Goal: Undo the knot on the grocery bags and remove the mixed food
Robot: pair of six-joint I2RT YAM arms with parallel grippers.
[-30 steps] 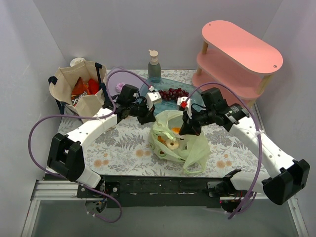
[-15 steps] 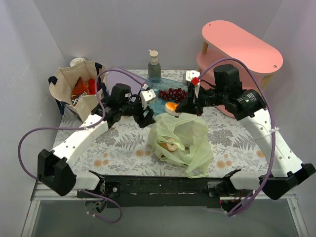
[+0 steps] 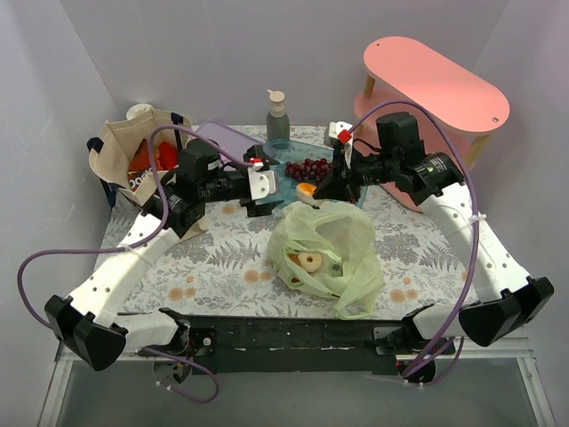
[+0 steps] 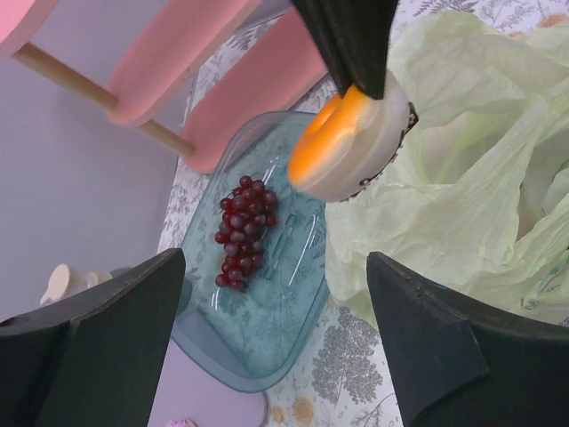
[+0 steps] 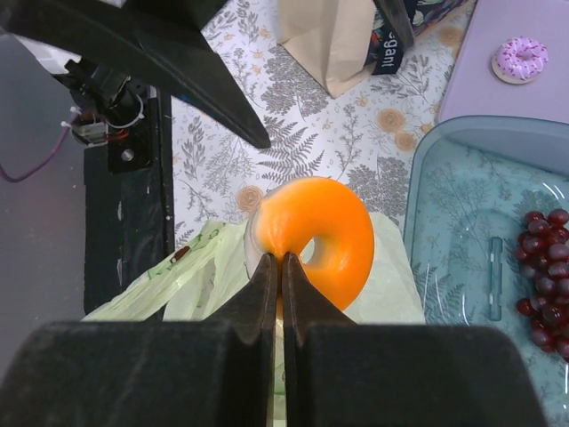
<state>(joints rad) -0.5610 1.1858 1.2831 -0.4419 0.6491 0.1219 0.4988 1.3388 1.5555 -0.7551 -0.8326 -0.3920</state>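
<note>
The right tool [image 5: 281, 263] has its two fingers pressed together on the rim of an orange-frosted doughnut [image 5: 324, 233], pinching it edge-on so the pale underside faces the left arm's camera. The doughnut hangs above the far edge of the pale-green plastic bag [image 3: 342, 238], just beside the near rim of the clear blue tray [image 4: 267, 342]. The bag lies slumped in the middle of the bench [image 3: 222, 258] with its mouth gaping, and a second, pale ring-shaped pastry [image 3: 309, 261] shows inside it among crumpled folds. A bunch of dark red grapes [image 4: 242, 242] lies in the tray, apart from the held doughnut. The left tool [image 3: 265, 185] hovers left of the bag with its fingers spread wide and nothing between them (its camera looks straight across at the doughnut and tray). At the far left corner stands the beige canvas tote [image 3: 120, 149], upright, with red snack packets [image 3: 142, 167] poking out of its top. Beyond the tray are a pump bottle [image 3: 278, 120] and a lilac board [image 5: 484, 62] carrying a small pink-frosted doughnut [image 5: 520, 57]; a pink three-tier shelf [image 3: 436, 84] stands at the far right.
</note>
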